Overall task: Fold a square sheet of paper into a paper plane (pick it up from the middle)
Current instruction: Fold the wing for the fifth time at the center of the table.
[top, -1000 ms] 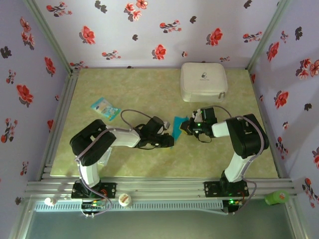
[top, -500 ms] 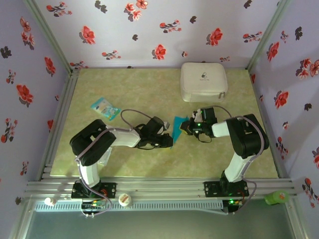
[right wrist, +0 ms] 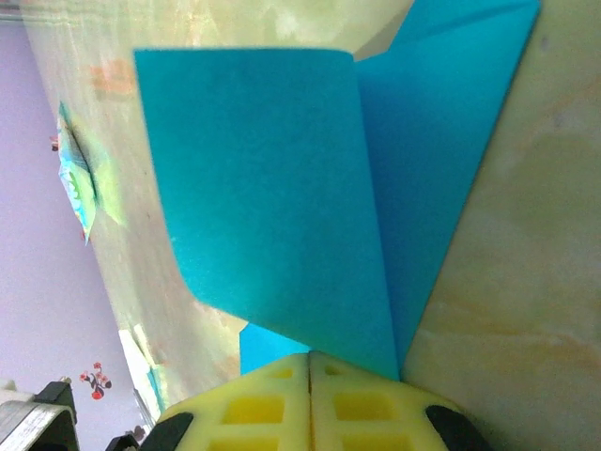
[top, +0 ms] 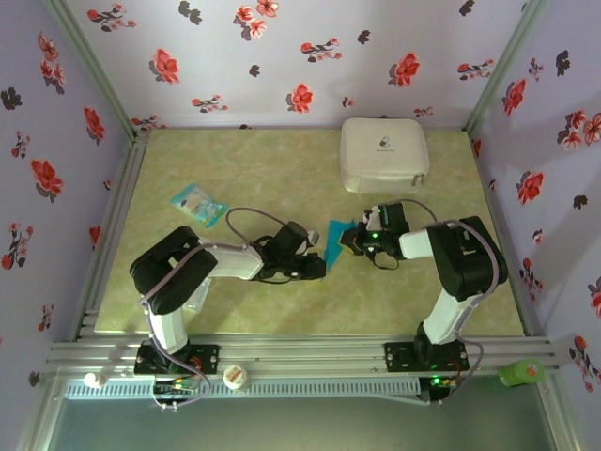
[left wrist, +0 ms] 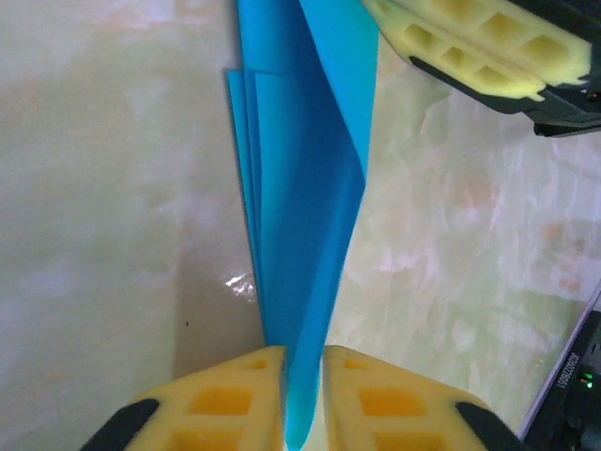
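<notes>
Left wrist: layered teal paper plane (left wrist: 305, 188); sharp creases.

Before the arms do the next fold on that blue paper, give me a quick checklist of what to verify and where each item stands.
1. Grip of the left jaws on the folded blue paper: not yet, its narrow end runs down between them but they are still part open.
2. Grip of the right jaws on it: ok, they are shut together with the paper emerging from their seam.
3. Layer edges lined up: not ok, the left wrist view shows several staggered edges.
4. Paper lying flat on the table: not ok, one flap curls up in the right wrist view.
5. Clearance: ok, the white case and the printed packet lie apart from the paper.
</notes>
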### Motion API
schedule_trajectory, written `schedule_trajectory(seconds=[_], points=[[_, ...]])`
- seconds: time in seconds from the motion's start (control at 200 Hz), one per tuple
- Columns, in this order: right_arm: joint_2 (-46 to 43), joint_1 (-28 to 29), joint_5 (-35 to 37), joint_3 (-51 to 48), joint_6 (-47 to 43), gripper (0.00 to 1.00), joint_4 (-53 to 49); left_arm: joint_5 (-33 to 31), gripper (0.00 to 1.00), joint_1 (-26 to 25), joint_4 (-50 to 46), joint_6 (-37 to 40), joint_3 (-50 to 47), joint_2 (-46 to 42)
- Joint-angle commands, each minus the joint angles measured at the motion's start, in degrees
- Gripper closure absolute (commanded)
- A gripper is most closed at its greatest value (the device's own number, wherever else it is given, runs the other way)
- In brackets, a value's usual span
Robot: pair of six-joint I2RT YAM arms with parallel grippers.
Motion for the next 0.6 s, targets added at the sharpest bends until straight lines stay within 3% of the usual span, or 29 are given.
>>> schedule_trajectory(seconds=[0.0, 0.18, 0.295, 0.42, 0.595], points=[[0.13, -0.17, 5.22, -0.88, -1.16, 0.93, -6.39, -0.41, 0.79, -0.49, -2.59, 0.45, -1.37, -1.95], [0.32, -0.16, 5.66, -0.72, -1.16, 0.93, -6.97, -3.20, 0.79, -0.50, -3.74, 1.82, -0.56, -6.34], [0.51, -0.15, 5.61, -0.60, -1.29, 0.93, -7.16, -3.67, 0.86, -0.40, -5.98, 3.80, 2.00, -7.87], [0.52, -0.17, 5.58, -0.55, -1.16, 0.93, -7.17, 1.04, 0.93, -0.56, -8.28, 5.96, 7.36, -5.23], [0.36, -0.23, 5.58, -0.42, -1.19, 0.93, -7.43, 5.69, 0.94, -0.50, -9.57, 7.07, 12.93, 0.01]])
